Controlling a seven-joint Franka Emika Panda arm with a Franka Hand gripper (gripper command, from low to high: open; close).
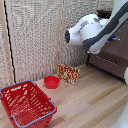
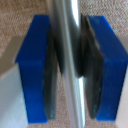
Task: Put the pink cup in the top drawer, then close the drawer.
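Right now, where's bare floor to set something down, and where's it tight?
Free: the wood floor on the exterior view's right, between the red bowl, the patterned box and the dresser. Narrower strip between the red basket and the bowl. Crowded: along the screen, where bowl and box sit. The end effector is shut on a silver bar handle.

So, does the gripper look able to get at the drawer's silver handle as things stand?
Likely yes: the silver handle already sits between the gripper's blue fingers, nothing blocking it.
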